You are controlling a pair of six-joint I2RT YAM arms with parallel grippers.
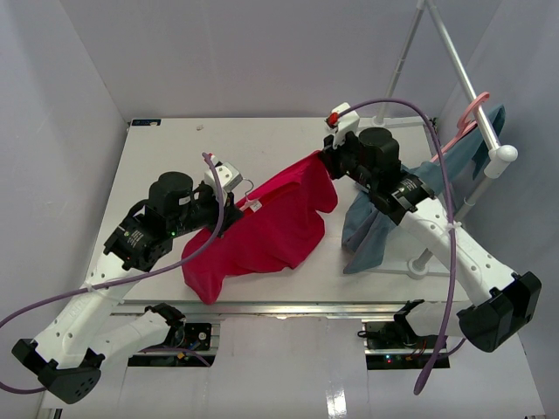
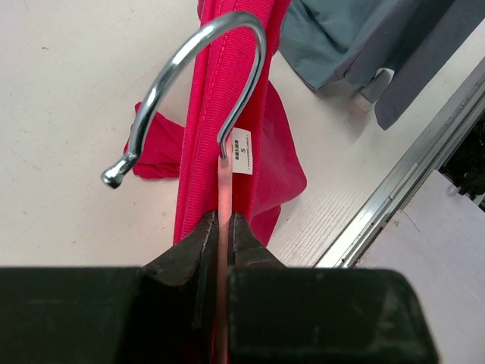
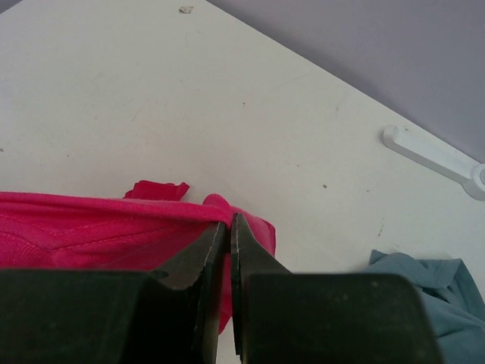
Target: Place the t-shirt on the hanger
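Top view: the t-shirt (image 1: 271, 229) hangs above the tabletop (image 1: 175, 144), strung between both arms. The left end effector (image 1: 229, 208) is at the collar end and the right end effector (image 1: 328, 159) at the far corner.

Left wrist view: the jaws are clamped on the hanger (image 2: 224, 193) neck. Its hook pokes up out of the red collar by the white label (image 2: 242, 144), so I'd say the hanger's threaded in.

Right wrist view: the jaws are pinched shut on a shirt edge. The hanger's arms are hidden, so I can't tell if the shoulders are seated. Pulling the shirt on properly looks like what's left.
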